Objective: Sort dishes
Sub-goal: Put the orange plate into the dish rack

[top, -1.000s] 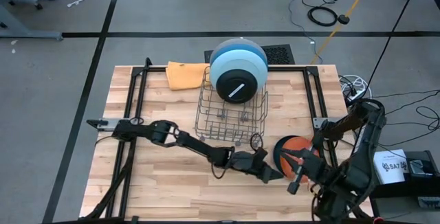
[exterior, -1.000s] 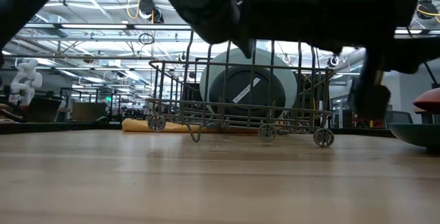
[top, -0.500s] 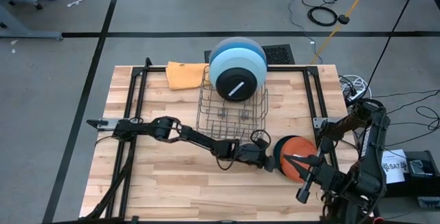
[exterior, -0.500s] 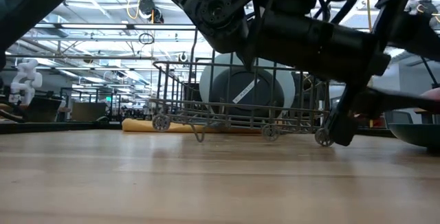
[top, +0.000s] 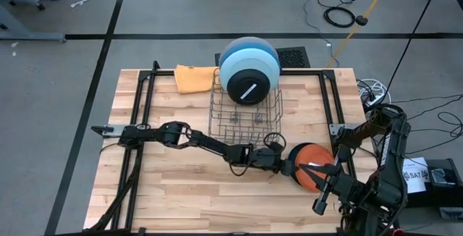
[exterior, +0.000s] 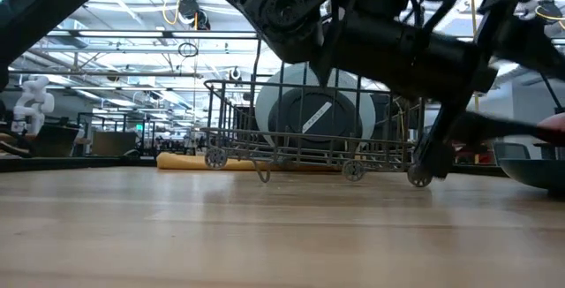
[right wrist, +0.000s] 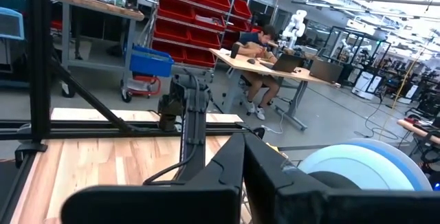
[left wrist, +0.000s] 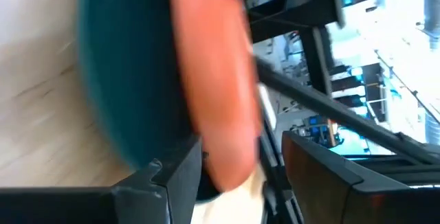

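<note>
The orange plate [top: 311, 156] lies on a dark teal plate [left wrist: 124, 80] at the table's near right, a white sticker on its top. My left gripper [top: 288, 166] reaches level from the left and is open, the orange plate's left rim [left wrist: 223, 162] between its fingers. The wire rack [top: 244, 124] holds a grey plate [exterior: 274, 94], a blue plate [top: 231, 66] and a black plate [top: 249, 87] upright on their edges. My right gripper [right wrist: 244, 165] hovers shut and empty above the table's near right corner. My left gripper has the orange plate's left rim [left wrist: 223, 162] between its open fingers, coming level from the table's left. One finger [left wrist: 175, 176] stands by the gap between the orange and teal plates. I cannot tell whether either finger touches the plate.
An orange cloth [top: 194, 79] lies at the far edge, left of the rack. Black frame rails [top: 141, 120] run along the table's left and right sides. Bare wood spreads over the near left. A person sits at a desk [right wrist: 265, 45] beyond the table.
My left gripper has gone toward the table's far side, up to the orange plate's left rim, and has tipped closer to level. My right gripper has swung a little off the plate toward the near edge. The plates have kept their places.
</note>
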